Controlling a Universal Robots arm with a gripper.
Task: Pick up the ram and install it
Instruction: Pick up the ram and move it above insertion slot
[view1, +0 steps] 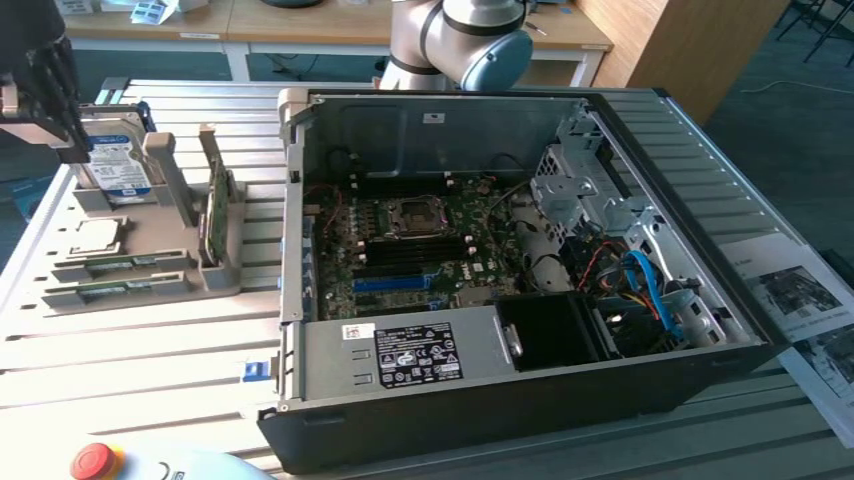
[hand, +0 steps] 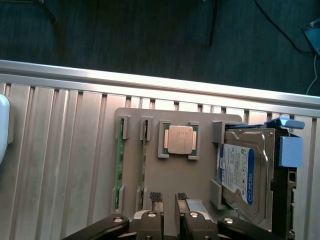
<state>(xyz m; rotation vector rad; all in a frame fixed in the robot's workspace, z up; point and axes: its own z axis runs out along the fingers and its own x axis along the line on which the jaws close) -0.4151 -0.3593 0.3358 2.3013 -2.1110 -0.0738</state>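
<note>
Grey slatted metal forms the table. At the exterior view's far left the gripper hangs above a grey holder. Its two fingers stand apart with nothing between them, over the holder's edge.

The holder carries a silver hard drive with a blue-white label, standing on edge at the back. A square processor chip lies flat in front of the drive.

The ram lies on its long edge in the holder's outermost slot, on the far side of the processor from the hard drive. A second stick sits in the slot just beside it, between the ram and the chip. Neither stick is touched by the gripper.

At the holder's right end, as the exterior view shows it, a broader green expansion card stands upright. A red stop button sits at the table's near edge.

To the right lies an open black computer case. Inside it are the green motherboard, a labelled power supply along the near side and blue cables towards the right end. Printed sheets lie on the table at the exterior view's far right.
</note>
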